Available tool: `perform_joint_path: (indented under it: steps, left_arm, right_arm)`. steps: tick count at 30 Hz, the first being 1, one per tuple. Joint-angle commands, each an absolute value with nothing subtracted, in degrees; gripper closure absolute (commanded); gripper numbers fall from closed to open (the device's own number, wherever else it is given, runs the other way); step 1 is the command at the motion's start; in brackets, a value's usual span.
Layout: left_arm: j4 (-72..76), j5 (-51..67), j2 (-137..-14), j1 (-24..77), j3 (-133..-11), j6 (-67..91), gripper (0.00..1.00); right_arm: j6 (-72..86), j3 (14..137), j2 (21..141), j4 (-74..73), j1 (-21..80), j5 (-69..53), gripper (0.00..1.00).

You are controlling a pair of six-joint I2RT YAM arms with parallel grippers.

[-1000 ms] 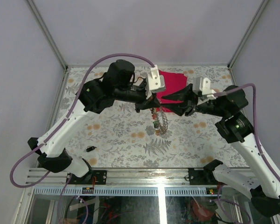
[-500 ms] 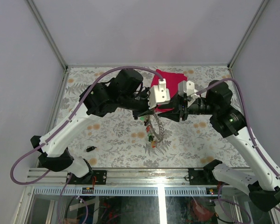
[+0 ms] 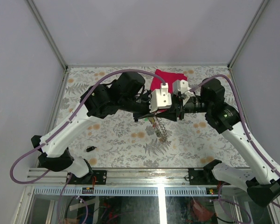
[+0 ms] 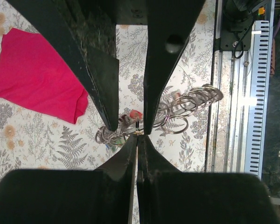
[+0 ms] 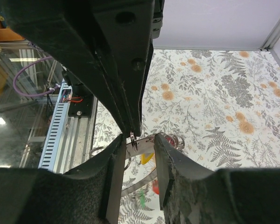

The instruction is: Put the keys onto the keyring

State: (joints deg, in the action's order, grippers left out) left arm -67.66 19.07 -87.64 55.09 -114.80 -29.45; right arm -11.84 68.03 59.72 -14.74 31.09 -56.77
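Observation:
The keyring point(image 5: 143, 147), a chain of small metal rings, hangs in the air between my two grippers, well above the table. My right gripper point(image 5: 139, 140) holds one of the rings, one finger on each edge. My left gripper point(image 4: 137, 134) meets it tip to tip and is shut on a small wire ring point(image 5: 133, 140) next to that one. Yellow point(image 5: 146, 157), red point(image 5: 155, 187) and green point(image 5: 141, 199) keys dangle below. In the top view the keyring point(image 3: 159, 128) hangs under the two joined grippers. One black key point(image 3: 89, 149) lies on the table at the front left.
A red folded cloth point(image 3: 168, 77) lies at the back of the floral table point(image 3: 112, 140), behind the grippers. The metal rail point(image 4: 235, 107) runs along the near edge. White walls stand on three sides.
Both grippers have come nearer the front, with the right arm swinging left over the cloth. The keyring has travelled with them and swung. Both grips are the same.

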Motion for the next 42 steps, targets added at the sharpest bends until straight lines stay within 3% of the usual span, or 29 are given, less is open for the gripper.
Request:
perform_joint_path:
  steps: [1,5,9,10,14,17,24,31,42]
  left_arm:
    - [-65.92,19.56,-87.94,55.59,-117.99,-30.37,1.0]
    - [-65.95,19.93,-87.9,55.63,-118.29,-30.5,1.0]
    - [-65.96,20.1,-87.9,55.77,-118.3,-30.6,1.0]
    - [-65.97,20.09,-87.82,55.75,-118.31,-30.63,1.0]
    - [-64.48,18.46,-86.42,55.72,-117.62,-30.21,1.0]
    - [-60.36,17.57,-83.35,55.72,-114.9,-29.46,0.85]
    - [-45.71,17.21,-71.91,54.14,-101.05,-23.45,0.71]
    - [-27.48,27.49,-63.36,44.48,-88.82,-12.22,0.68]
    - [-1.67,41.1,-60.24,35.2,-77.07,3.34,0.67]
  right_arm:
    - [-11.93,70.27,60.62,-12.88,31.29,-59.24,0.64]
    - [-12.37,70.08,60.82,-13.58,31.34,-59.24,0.73]
    - [-12.43,70.06,60.95,-13.69,31.33,-59.26,0.98]
    - [-12.49,70.06,60.87,-13.65,31.29,-59.12,1.0]
    - [-12.61,69.65,60.03,-13.0,31.29,-58.27,1.0]
    - [-10.31,68.2,58.42,-9.22,31.29,-57.84,1.0]
    - [10.99,59.92,56.45,19.02,31.21,-59.62,1.0]
    - [24.85,54.36,57.2,39.55,31.06,-55.66,1.0]
    - [43.61,46.47,59.22,72.12,30.07,-44.31,1.0]
